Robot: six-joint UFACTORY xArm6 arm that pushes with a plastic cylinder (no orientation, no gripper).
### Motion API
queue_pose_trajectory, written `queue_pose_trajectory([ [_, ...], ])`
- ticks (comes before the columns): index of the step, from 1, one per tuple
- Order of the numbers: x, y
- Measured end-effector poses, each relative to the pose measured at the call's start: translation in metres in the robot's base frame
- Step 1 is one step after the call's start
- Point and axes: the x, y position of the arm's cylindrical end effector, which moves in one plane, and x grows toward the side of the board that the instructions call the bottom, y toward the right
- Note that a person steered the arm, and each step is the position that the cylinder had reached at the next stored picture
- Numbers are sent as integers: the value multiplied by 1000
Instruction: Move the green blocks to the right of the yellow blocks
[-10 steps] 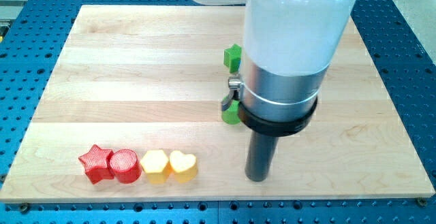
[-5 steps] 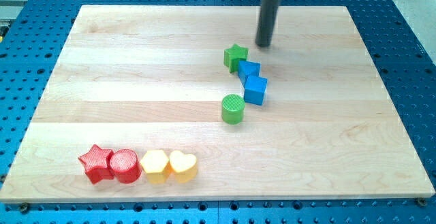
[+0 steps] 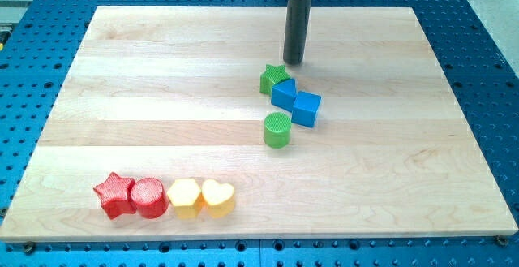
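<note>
My tip (image 3: 293,62) stands just above and to the right of the green star (image 3: 272,77), close to it. The green star touches a blue block (image 3: 284,94), which touches a blue cube (image 3: 306,109). The green cylinder (image 3: 277,130) stands apart, just below them. A yellow hexagon block and a yellow heart block (image 3: 185,198) (image 3: 217,197) sit side by side near the view's bottom left. Both green blocks lie well above and to the right of the yellow ones.
A red star (image 3: 113,195) and a red cylinder (image 3: 148,198) stand in a row to the left of the yellow blocks. The wooden board (image 3: 122,96) lies on a blue perforated table (image 3: 486,56).
My tip has gone from the view's lower middle to the top, then moved down-left toward the green star. The green star and the upper blue block have shifted slightly down-left.
</note>
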Motion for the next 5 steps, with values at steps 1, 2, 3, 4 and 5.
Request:
queue_pose_trajectory([
  [1,15,-20],
  [2,72,-41],
  [3,120,-47],
  [4,142,-47],
  [5,145,-47],
])
